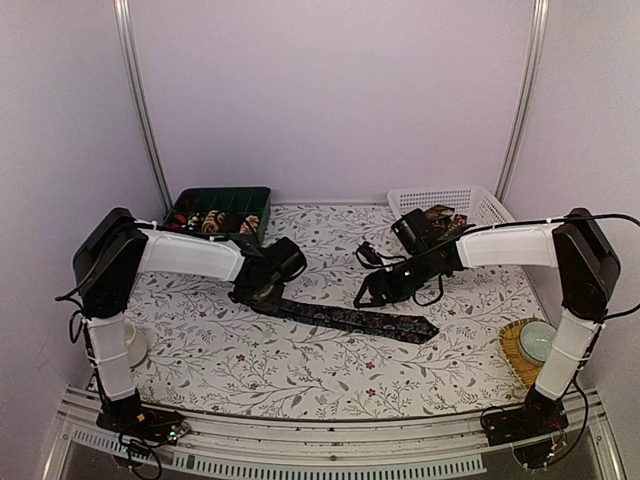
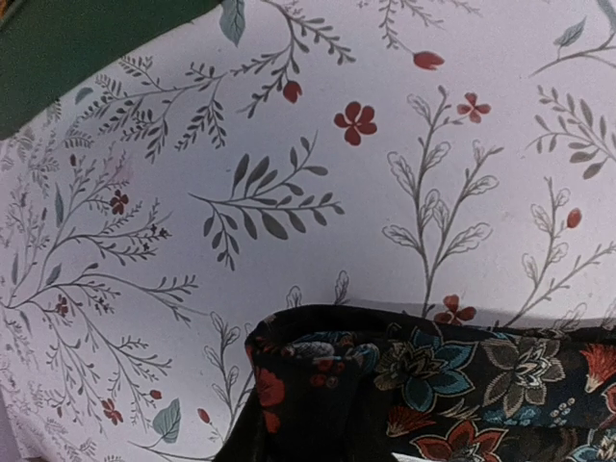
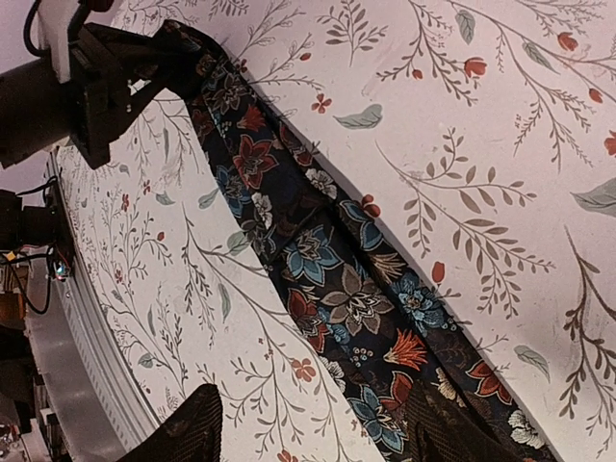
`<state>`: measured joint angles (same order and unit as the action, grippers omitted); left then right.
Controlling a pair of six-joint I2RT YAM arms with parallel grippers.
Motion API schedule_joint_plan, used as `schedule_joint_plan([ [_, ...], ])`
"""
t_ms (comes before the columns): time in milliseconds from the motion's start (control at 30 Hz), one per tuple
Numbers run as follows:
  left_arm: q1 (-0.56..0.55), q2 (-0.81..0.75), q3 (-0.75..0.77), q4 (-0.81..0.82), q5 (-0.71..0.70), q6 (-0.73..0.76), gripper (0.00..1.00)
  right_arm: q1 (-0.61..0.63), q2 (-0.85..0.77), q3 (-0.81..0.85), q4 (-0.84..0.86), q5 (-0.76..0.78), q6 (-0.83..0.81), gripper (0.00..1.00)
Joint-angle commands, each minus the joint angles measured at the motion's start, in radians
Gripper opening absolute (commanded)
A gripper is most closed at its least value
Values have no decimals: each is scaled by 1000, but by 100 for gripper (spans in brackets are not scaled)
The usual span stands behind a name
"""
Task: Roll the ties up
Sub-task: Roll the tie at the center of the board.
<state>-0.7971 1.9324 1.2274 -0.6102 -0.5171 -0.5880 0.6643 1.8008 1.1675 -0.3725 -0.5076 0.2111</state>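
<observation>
tie (image 1: 360, 320) end hidden under left gripper (image 1: 262, 293), tray (image 1: 222, 191) contents too small — unclear

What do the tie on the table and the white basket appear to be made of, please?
The tie looks like soft cloth, matte, floral-patterned; it folds limply at its end. The basket looks like rigid plastic, judging by its moulded mesh walls.

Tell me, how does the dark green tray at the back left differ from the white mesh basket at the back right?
The dark green compartment tray has solid walls, while the white plastic mesh basket has perforated ones. The tray is divided into compartments, but no dividers show in the basket. The tray holds small rolled ties; the basket holds what looks like a loose brownish tie. Both are rectangular, open-topped containers.
</observation>
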Motion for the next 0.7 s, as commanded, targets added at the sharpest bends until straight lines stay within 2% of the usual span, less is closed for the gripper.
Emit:
schedule_joint_plan([
  [0,-58,144,40,-264,-171,-75,15,-11,-102,-22,28,-24,15,65],
  [100,-91,183,87,-306,-193,-98,19,-13,-103,-29,32,-27,16,65],
  [200,-113,195,113,-299,-176,-99,28,-15,-106,-34,36,-30,18,65],
  [333,-137,194,140,-282,-156,-89,36,-17,-106,-36,39,-36,19,65],
  [667,-174,220,222,-283,-145,-63,41,-21,-106,-40,44,-40,22,65],
])
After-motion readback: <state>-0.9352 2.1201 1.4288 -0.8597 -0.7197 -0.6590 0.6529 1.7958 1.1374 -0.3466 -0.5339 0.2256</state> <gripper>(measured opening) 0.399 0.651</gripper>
